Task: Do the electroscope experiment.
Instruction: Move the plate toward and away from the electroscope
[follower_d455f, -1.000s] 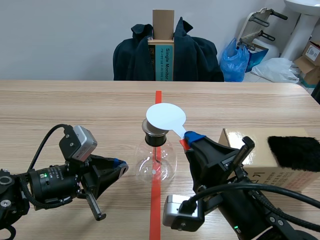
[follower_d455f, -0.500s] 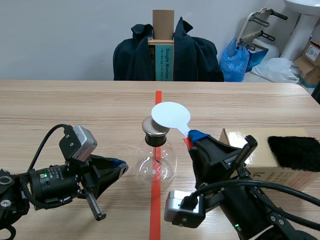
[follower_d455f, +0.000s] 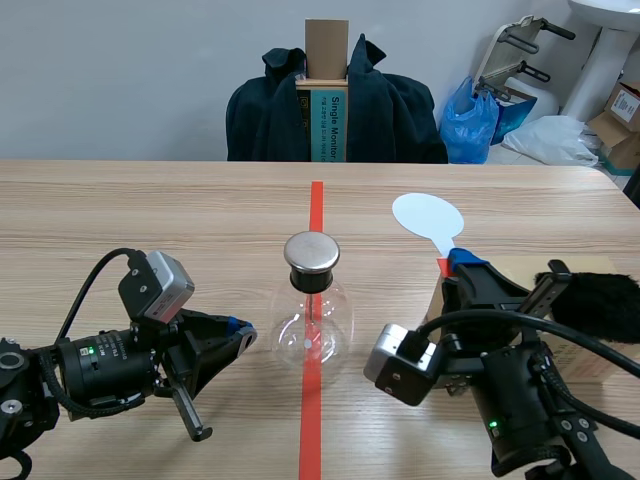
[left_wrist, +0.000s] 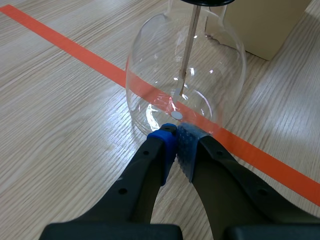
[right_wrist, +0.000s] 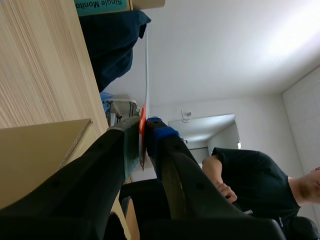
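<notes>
The electroscope, a round glass flask (follower_d455f: 311, 325) with a metal cap (follower_d455f: 312, 251), stands on the red tape line at mid-table. In the left wrist view the flask (left_wrist: 200, 75) sits just ahead of my left gripper (left_wrist: 175, 136), which is shut on nothing and nearly touches the glass. My left gripper (follower_d455f: 240, 335) lies low to the flask's left. Right of the flask, my right gripper (follower_d455f: 455, 265) is shut on the red handle of a white disc paddle (follower_d455f: 428, 215) and holds it raised. The right wrist view shows the paddle (right_wrist: 142, 131) edge-on between the fingers.
A cardboard box (follower_d455f: 520, 290) with a black fur cloth (follower_d455f: 600, 305) on it stands at the right, beside the right arm. A chair draped with a dark jacket (follower_d455f: 335, 105) is behind the table's far edge. A person (right_wrist: 250, 175) appears in the right wrist view.
My right gripper has carried the paddle from over the flask's metal cap to the right, toward the box. The left arm and the flask have not moved.
</notes>
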